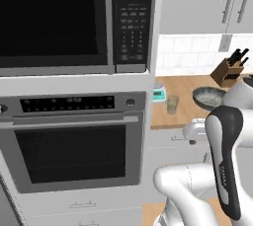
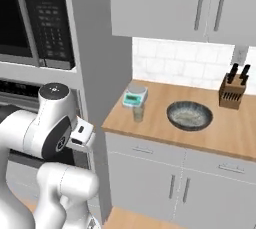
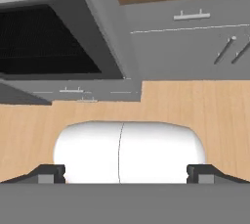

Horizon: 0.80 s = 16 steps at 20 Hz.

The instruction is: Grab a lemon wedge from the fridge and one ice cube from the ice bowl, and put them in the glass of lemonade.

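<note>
**Open gripper over the floor, glass and bowl on the counter**

The gripper points down at the wooden floor in front of the oven. In the hand view its two dark fingertips stand far apart at the lower corners, with nothing between them: the hand is released and empty.

The oven sits in a light grey built-in column with the microwave above it. In the left base view this column takes up the left and middle of the scene; in the right base view it stands at the left edge, behind the arm.

To the right of the column runs a wooden counter over grey cabinets. The glass stands near the counter's left end, close to its front edge. Just behind it is a low white and teal box. The bowl, wide and dark-rimmed with a speckled inside, lies to the right of the glass, apart from it. Its contents are too small to make out. A knife block stands farther right, against the tiled wall. Grey wall cabinets hang above the counter.

In the left base view the glass and bowl appear beyond the arm's white elbow, well away from the gripper.
</note>
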{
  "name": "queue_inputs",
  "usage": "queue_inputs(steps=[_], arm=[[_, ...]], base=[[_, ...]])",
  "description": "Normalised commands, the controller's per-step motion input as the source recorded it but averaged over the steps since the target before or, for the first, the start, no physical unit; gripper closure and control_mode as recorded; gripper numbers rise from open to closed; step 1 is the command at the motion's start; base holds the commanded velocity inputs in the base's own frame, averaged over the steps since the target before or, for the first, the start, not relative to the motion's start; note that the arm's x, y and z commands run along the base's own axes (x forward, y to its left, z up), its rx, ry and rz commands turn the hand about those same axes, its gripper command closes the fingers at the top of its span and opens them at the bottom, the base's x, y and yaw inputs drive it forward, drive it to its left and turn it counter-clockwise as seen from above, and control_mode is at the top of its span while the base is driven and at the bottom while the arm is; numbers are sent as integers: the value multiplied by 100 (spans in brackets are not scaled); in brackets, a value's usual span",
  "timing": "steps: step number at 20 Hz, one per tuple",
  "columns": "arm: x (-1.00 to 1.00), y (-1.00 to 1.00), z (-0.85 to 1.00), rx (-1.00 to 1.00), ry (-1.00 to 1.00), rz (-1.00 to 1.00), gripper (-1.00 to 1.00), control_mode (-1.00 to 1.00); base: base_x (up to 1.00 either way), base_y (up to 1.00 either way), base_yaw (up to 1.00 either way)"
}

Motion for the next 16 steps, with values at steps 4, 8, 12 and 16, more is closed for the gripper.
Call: queue_inputs(steps=[4,8,12,16], arm=[[0,0,0,0,0,0,-100,100],[0,0,0,0,0,0,-100,100],[0,0,0,0,0,0,-100,100],[0,0,0,0,0,0,-100,100]], base=[[-12,100,-20],[-31,100,-16],[-46,100,-13],[-48,100,-12]])
